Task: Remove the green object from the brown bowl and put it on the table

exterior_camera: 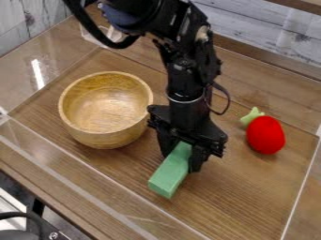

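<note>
Claw (186, 156) pointing down, clamped on green object (172, 174), apparently touching table (238, 192), beside brown bowl (107, 110)

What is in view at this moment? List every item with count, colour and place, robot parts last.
brown bowl: one, light brown wood, left of centre on the table, nothing inside it.
green object: one, light green flat block, right of the bowl and outside it, upper end between the jaws, lower end down at the tabletop.
strawberry toy: one, red with a green top, right side of the table, apart from the rest.
table: one, brown wood grain.
acrylic walls: clear, around the table's edge.
arm: one, black, coming in from the top left.
gripper: one, black, pointing down, jaws closed on the green object's upper end.
</note>
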Motion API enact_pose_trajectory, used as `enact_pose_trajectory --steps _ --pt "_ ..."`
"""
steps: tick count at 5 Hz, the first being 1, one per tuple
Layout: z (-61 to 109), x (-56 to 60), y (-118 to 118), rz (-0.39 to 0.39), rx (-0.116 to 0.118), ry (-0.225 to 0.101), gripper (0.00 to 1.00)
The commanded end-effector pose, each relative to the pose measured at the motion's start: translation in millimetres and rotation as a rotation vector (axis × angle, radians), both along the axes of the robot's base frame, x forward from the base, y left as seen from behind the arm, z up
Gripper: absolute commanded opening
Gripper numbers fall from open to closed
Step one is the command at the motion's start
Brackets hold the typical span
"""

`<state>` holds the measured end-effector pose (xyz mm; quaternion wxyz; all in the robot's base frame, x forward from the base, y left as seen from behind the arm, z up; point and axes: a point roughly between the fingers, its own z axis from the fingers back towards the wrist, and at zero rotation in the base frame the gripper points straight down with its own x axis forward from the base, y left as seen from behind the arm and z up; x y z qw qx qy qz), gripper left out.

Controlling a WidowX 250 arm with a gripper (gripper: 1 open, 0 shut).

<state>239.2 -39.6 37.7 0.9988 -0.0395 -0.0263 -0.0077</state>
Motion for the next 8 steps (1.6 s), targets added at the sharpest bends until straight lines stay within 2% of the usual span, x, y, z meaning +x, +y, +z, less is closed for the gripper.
enact_pose_trajectory --steps 1,2,3,4,5,6,7,8 --pt "17.4 16.5 -7 0.009 -0.010 -0.043 1.00" --pt "32.4 23.6 -12 0.020 -0.016 -0.061 1.00" --pt "50.6 28.8 -18 0.079 -0.017 -0.095 1.00" --pt "71.5 33.8 -21 0.135 -0.022 -0.132 0.00" --pt "89.8 33.4 -2 0.087 -0.054 -0.160 1.00" --pt "101.4 35.3 27 0.072 -0.060 -0.190 1.00" --pt "100.9 42.2 46 0.061 -0.067 -0.214 1.00" --pt "84.7 45.6 47 0.044 -0.059 -0.209 1.00"
